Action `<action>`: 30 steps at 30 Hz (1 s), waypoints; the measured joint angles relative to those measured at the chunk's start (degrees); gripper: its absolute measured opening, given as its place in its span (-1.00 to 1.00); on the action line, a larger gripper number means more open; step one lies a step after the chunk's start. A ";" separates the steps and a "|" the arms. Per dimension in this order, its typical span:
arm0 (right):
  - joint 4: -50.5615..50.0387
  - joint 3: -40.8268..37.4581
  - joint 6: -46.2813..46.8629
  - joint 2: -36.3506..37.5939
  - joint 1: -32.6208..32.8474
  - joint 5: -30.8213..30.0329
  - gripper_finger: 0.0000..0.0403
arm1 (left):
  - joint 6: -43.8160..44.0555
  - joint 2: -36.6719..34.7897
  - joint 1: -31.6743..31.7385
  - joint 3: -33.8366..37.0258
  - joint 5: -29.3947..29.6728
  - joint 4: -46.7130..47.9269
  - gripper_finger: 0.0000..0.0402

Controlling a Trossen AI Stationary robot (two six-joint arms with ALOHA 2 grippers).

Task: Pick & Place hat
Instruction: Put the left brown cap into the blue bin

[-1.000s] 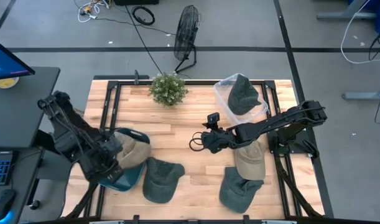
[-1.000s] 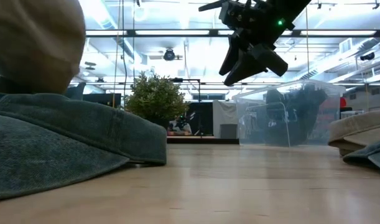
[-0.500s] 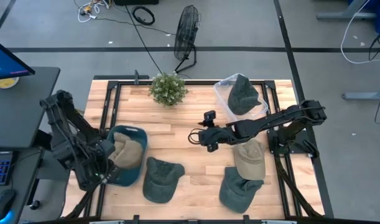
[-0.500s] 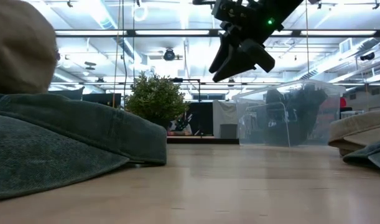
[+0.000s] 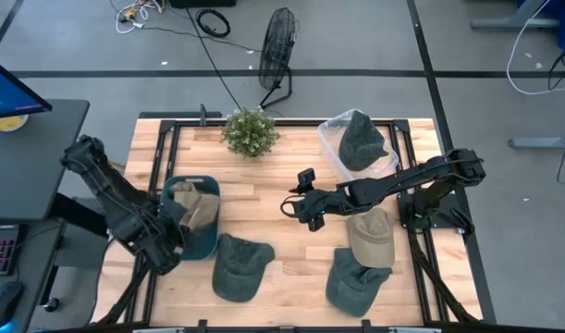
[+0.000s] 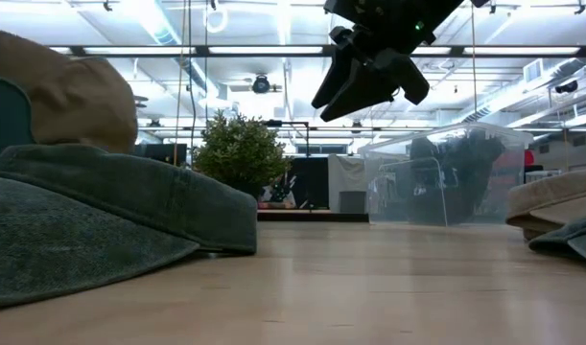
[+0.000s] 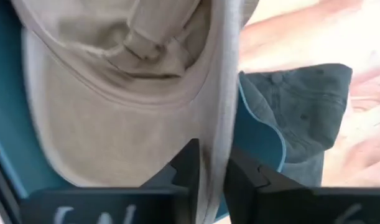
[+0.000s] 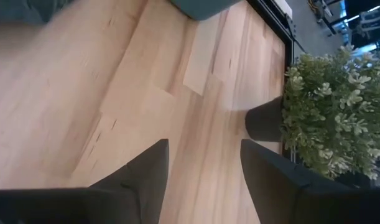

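My left gripper [image 5: 174, 235] at the table's left edge is shut on a tan hat [image 5: 199, 211] inside a teal bin [image 5: 180, 196]. Both also show in the left wrist view, tan [image 7: 121, 106] over teal [image 7: 258, 134]. A grey-green hat [image 5: 239, 268] lies flat on the table just right of them. My right gripper [image 5: 293, 207] hangs open and empty above the table's middle [image 6: 333, 109], over bare wood [image 8: 205, 168]. A clear bin [image 5: 330, 139] at the far right holds a dark green hat [image 5: 361, 141]. My left gripper pinches the tan hat's rim edge [image 7: 218, 134] between its two fingers [image 7: 188, 167], which come from the table's near left. The teal bin shows on both sides of the fingers; I cannot tell whether it is in the pinch too. The teal bin stands upright.
A tan hat [image 5: 371, 237] and a dark green hat [image 5: 354, 283] lie at the near right. A potted plant [image 5: 250, 130] stands at the far edge's middle. Bare wood lies between the plant, the bin and the hats.
My left gripper has lowered the tan hat into the teal bin, so it is now a little farther from the near edge. My right gripper has gone toward the table's left, staying open.
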State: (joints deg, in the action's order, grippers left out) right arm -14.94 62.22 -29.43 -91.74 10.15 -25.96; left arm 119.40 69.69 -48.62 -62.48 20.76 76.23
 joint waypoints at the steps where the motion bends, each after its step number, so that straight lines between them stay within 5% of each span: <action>1: 0.00 0.00 -0.25 0.00 0.00 0.02 0.01 | 0.02 0.00 0.18 0.87 -0.24 -1.62 -0.63; 8: 0.01 0.00 -1.55 0.00 0.00 0.07 0.01 | -6.99 0.04 2.03 5.48 -0.84 -15.03 -0.28; 15: 0.00 0.00 -2.17 0.00 0.00 0.07 0.01 | -7.79 -0.13 3.22 1.10 -0.58 -7.84 -0.17; 20: 0.03 0.00 -2.05 0.00 0.00 0.26 0.01 | -11.81 -0.15 3.34 -1.25 8.15 -4.24 -0.35; 27: 2.10 0.00 -0.86 0.00 0.03 14.13 0.01 | -22.09 2.04 7.65 2.60 8.72 -5.56 -0.91; 30: 3.49 0.00 -0.06 0.00 0.04 15.50 0.01 | -23.31 3.83 9.60 3.26 12.54 -4.27 -0.96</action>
State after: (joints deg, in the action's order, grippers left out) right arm -11.45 62.22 -29.49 -91.74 10.19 -10.45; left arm 96.10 73.52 -39.02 -59.22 33.31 71.96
